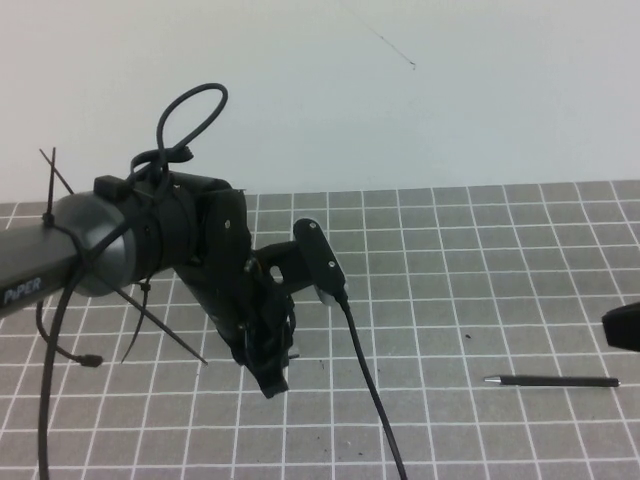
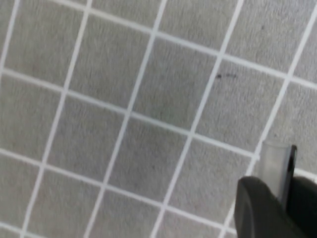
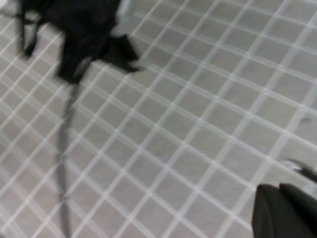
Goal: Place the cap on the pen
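Observation:
The pen (image 1: 551, 380) is thin and black with a small silver tip pointing left. It lies flat on the grid mat at the right. Its tip also shows in the right wrist view (image 3: 298, 167). My left gripper (image 1: 271, 377) hangs low over the mat at centre left, far from the pen. In the left wrist view it (image 2: 281, 191) is shut on a short greyish cap (image 2: 273, 161) with a dark clip, which sticks out beyond the fingers. My right gripper (image 1: 623, 327) shows at the right edge, just behind the pen's rear end. Its fingers (image 3: 270, 213) are together and empty.
The grey mat with white grid lines (image 1: 440, 300) covers the table. A black cable (image 1: 372, 390) runs from the left wrist camera toward the front edge. Cable ties and a wire loop (image 1: 190, 115) stick out of the left arm. A white wall stands behind.

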{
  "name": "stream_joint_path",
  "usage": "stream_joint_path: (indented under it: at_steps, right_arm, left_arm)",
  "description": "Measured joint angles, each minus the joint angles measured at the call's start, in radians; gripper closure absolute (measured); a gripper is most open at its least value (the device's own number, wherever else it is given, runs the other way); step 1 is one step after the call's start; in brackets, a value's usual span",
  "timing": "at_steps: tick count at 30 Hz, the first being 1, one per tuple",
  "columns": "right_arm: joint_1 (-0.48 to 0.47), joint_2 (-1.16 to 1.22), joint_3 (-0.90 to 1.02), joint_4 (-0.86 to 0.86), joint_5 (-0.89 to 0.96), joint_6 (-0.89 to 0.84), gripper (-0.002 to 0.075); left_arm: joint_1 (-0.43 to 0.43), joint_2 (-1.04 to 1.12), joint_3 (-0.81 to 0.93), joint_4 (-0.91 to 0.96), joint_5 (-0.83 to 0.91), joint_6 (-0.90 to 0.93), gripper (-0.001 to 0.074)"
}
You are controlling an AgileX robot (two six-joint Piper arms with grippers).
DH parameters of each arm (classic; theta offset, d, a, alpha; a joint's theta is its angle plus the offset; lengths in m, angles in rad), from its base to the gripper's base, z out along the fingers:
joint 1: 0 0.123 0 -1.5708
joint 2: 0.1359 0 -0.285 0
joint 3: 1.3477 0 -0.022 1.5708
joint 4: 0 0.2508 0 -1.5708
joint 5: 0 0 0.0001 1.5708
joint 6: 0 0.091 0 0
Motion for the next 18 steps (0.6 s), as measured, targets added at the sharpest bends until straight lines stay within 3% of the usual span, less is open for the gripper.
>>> stream_joint_path:
  at_steps: [18]
  right_arm:
    - [0.002, 0.0, 0.0, -0.026, 0.005, -0.093, 0.0729]
  left_arm:
    - [0.0, -0.044, 0.0, -0.1, 0.158, 0.052, 0.0654]
